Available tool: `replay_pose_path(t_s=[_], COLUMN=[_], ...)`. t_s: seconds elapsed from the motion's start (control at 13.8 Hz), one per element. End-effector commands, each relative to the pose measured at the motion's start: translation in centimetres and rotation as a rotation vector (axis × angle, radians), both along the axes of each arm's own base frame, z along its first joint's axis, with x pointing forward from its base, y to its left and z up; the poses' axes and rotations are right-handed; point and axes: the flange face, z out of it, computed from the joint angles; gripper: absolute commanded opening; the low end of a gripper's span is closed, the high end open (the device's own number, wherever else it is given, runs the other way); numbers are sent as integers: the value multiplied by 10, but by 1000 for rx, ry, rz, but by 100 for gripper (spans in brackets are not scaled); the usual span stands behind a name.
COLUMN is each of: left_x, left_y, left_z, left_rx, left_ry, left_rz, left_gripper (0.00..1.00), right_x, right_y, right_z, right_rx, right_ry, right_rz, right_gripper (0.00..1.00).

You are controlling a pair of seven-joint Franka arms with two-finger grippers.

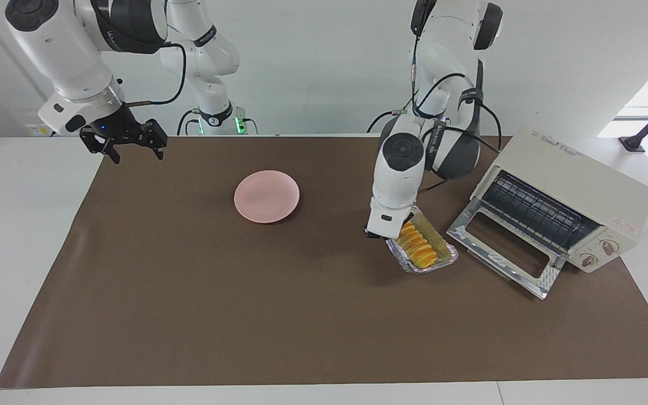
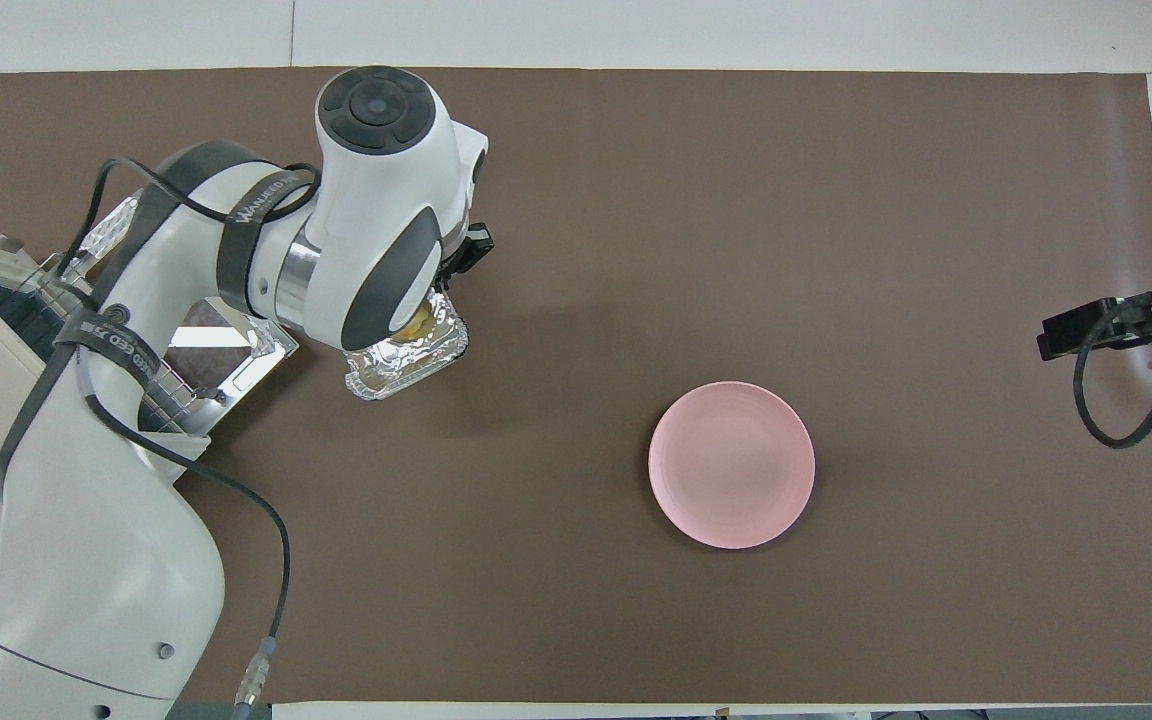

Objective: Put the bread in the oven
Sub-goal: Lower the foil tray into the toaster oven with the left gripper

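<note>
1 bread [image 1: 417, 247] in foil tray [image 1: 442, 260], long axis diagonal, beside oven [image 1: 568, 191] door

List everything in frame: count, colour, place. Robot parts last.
bread: 1, yellow-orange, in the foil tray
foil tray: 1, silver, held by the left gripper above the mat in front of the oven's open door
oven: 1, cream-white, door dropped open, at the left arm's end of the table
plate: 1, pink, on the mat, mid-table, nothing on it
mat: 1, brown, covering the white table
left gripper: 1, black, down at the foil tray's rim
right gripper: 1, black, raised over the mat's edge at the right arm's end, waiting, fingers apart
</note>
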Motion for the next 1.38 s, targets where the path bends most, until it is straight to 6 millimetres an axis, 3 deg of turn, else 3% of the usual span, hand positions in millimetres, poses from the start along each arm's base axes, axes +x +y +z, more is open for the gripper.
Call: replay_pose_path(t_s=[0.0,0.29,0.44,0.87,1.16,1.31], left_x=[17,42,49,40,22,17], left_y=[55,142,175,275,303,307], left_z=[21,18,15,1,-13,-16], left_rx=[64,105,108,130,183,184], left_ry=[-35,-49,-42,63,116,133], left_rz=[113,234,280,299,278,286], left_gripper=[0,0,0,0,0,0], right_x=[-7,-7,-7,-7,-7,-7], right_y=[-1,-1,-1,-1,-1,-2], right_z=[0,0,0,0,0,0], right_rx=[-16,-16,-16,-16,-16,-18], right_ry=[-7,-7,-7,-7,-7,-7], right_rz=[12,10,12,12,12,12], right_gripper=[100,100,100,100,100,100])
